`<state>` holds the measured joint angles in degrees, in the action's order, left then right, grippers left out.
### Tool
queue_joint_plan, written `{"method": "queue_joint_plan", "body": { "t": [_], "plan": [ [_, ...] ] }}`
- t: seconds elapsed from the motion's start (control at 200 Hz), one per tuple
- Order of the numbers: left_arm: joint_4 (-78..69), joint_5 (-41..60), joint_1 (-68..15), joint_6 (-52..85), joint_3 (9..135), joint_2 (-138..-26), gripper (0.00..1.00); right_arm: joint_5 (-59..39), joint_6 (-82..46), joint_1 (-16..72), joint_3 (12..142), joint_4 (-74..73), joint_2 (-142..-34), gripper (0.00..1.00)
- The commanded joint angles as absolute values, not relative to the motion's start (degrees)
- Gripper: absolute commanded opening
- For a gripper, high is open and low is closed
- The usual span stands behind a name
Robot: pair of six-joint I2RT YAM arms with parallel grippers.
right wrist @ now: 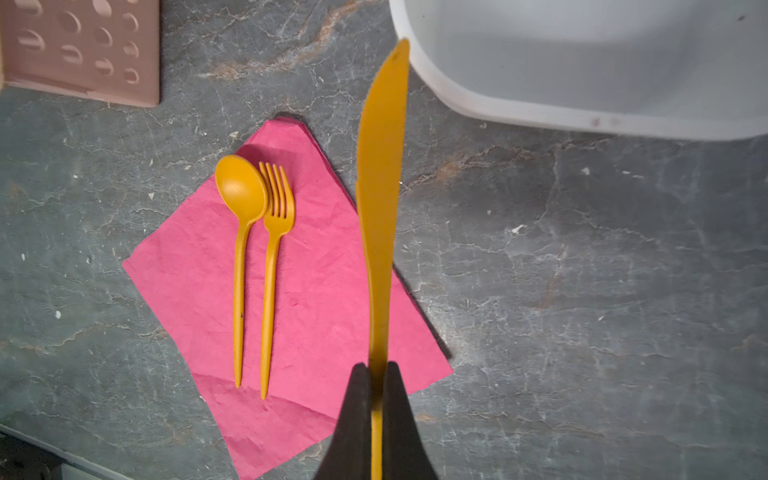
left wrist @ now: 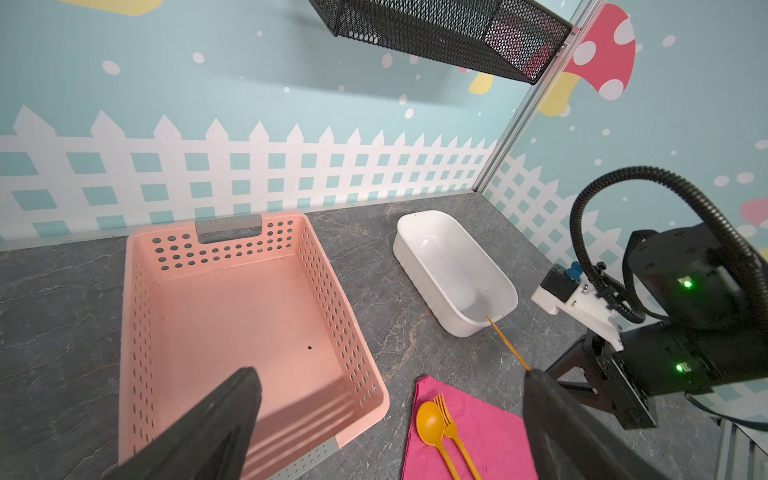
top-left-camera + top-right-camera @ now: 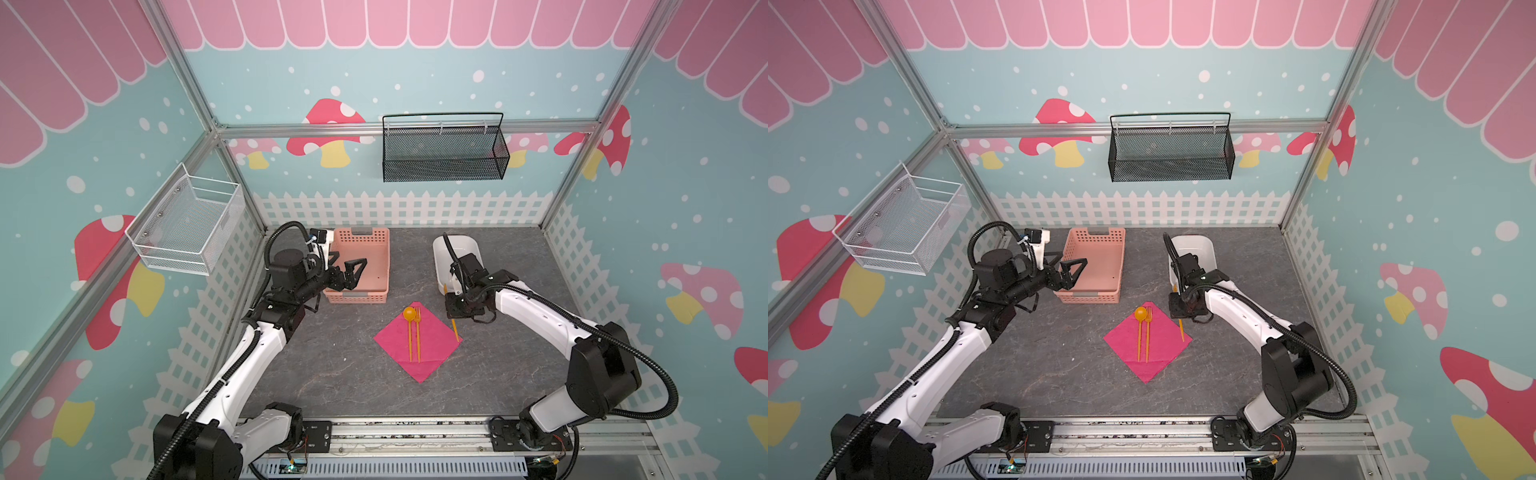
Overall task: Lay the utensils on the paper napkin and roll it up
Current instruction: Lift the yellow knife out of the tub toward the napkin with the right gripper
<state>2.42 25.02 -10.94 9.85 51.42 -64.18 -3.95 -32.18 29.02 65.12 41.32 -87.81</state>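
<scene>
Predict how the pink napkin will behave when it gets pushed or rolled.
Probably floppy: the napkin lies flat, visibly creased. Likely light and apt to slide on the table, though the spoon and fork lying on it may pin it. It looks thin, so could tear.

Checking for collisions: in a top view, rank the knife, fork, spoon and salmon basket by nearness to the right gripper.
1. The knife, held in the right gripper.
2. The fork, on the napkin.
3. The spoon, left of the fork.
4. The salmon basket, back left.
</scene>
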Motion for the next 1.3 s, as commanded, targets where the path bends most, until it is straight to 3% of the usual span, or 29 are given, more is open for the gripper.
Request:
{"method": "queue_joint_plan", "body": {
  "t": [0.0, 0.315, 0.5, 0.861, 1.101, 1.296],
  "plan": [
    [3.60, 24.43, -10.82, 9.83, 52.38, -64.24, 0.99, -3.74, -39.01, 30.90, 61.61, 35.34, -84.24, 0.01],
    [3.61, 24.72, -10.81, 10.11, 52.47, -64.34, 0.99, -2.20, -45.78, 33.89, 55.81, 30.49, -81.97, 0.02],
    [3.59, 24.62, -10.77, 10.11, 52.40, -64.18, 0.99, -0.50, -41.05, 32.71, 57.51, 33.13, -82.86, 0.12],
    [3.56, 24.46, -10.75, 9.94, 52.38, -63.93, 1.00, -8.07, -6.48, 22.63, 58.21, 34.98, -86.63, 0.30],
    [3.70, 24.17, -10.74, 9.76, 52.29, -63.98, 0.99, -14.07, 6.32, 19.42, 59.45, 32.38, -91.98, 0.31],
    [3.61, 24.68, -10.74, 10.11, 52.41, -64.08, 0.99, -10.42, 17.87, 19.40, 59.94, 33.21, -96.16, 0.32]
  ]
}}
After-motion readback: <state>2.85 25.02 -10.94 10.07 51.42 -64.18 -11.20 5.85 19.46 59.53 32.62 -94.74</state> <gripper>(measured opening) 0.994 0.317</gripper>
